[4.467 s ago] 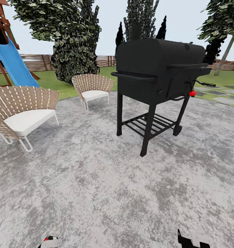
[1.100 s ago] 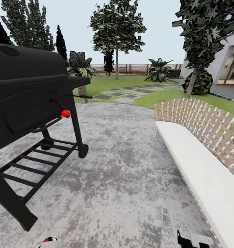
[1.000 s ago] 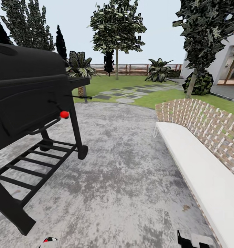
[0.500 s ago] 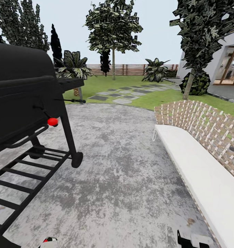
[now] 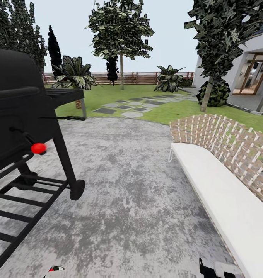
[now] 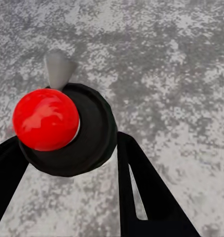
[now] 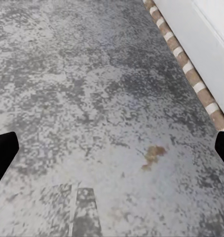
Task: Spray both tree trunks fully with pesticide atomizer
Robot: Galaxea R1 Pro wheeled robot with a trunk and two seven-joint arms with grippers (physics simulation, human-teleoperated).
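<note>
The robot is in transit, so the step in hand is reaching the first tree. It stands on a mottled grey stone patio (image 5: 127, 185), between a black barrel grill on a wheeled frame (image 5: 19, 100) along the patio's left edge and a woven wicker bench with a long white cushion (image 5: 216, 181) along its right edge.

In the left wrist view, the left gripper (image 6: 67, 148) has its black fingers set narrowly on either side of a small sprayer with a red ball top, black collar and grey cone nozzle (image 6: 45, 118). I judge this to be the pesticide atomizer, already picked up and held there above the paving. The right gripper (image 7: 112, 150) is spread wide with nothing between its fingers.

Beyond the patio's far edge lie the green lawn (image 5: 108, 96), flat grey stepping stones (image 5: 131, 114) and a brown slatted fence (image 5: 143, 77). One slim grey-tan trunk (image 5: 122, 77) rises near the fence; a second, leaning trunk (image 5: 206, 96) stands at the right beside a white house (image 5: 255, 73).

Next the base should roll forward off the patio, clearing the grill's wheel and the bench, until a trunk is near enough to aim the nozzle at.
</note>
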